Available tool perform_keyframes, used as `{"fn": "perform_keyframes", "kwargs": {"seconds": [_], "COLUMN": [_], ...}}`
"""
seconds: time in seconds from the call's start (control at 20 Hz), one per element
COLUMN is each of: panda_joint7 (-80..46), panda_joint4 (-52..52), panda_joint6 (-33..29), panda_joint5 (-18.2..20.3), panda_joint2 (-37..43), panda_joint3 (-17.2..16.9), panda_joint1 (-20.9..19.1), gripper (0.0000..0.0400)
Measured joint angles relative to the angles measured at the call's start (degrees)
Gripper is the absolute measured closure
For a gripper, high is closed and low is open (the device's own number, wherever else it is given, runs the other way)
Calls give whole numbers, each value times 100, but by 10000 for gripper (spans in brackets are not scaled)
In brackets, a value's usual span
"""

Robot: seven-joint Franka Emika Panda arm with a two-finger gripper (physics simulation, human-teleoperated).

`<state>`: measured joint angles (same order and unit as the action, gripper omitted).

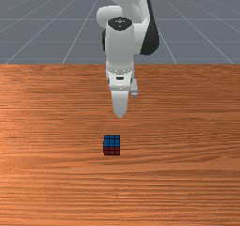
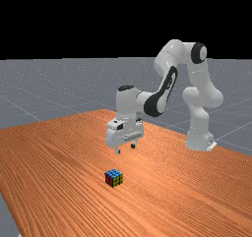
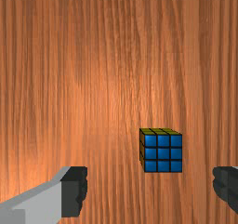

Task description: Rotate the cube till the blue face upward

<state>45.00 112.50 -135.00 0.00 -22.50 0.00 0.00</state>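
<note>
One multicoloured puzzle cube (image 2: 113,178) rests with its blue face (image 3: 163,153) up on an orange-brown wooden counter (image 1: 56,173), apparently needing no turn, the white two-finger tool (image 2: 125,149) wide and empty.

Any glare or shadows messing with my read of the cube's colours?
Wrist view: warm sheen on the table, no glare over the cube, whose blue reads plainly. Far view: soft bright patch on the table below the gripper, no cast shadow I can make out. Front view: the cube's red side is darker than its blue top, both readable.
</note>
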Motion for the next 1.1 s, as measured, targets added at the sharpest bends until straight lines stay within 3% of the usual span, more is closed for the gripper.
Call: {"fn": "perform_keyframes", "kwargs": {"seconds": [0.05, 0.15, 0.3, 0.35, 0.4, 0.45, 0.55, 0.7, 1.1], "panda_joint7": [0, -176, -255, -329, -428, -569, -946, -1581, -3206], "panda_joint4": [0, -20, -30, -10, -90, -157, -209, -255, -497], "panda_joint6": [0, 48, 69, 367, 624, 788, 945, 1077, 1447], "panda_joint5": [0, 37, 55, 79, 101, 121, 158, 222, 458], "panda_joint2": [0, 3, 7, 175, 334, 440, 527, 521, 391], "panda_joint3": [0, -30, -45, -92, -155, -213, -293, -364, -533], "panda_joint1": [0, 15, 17, 0, -46, -85, -103, -48, 92], "gripper": [151, 56, 12, 164, 257, 313, 368, 393, 400]}}
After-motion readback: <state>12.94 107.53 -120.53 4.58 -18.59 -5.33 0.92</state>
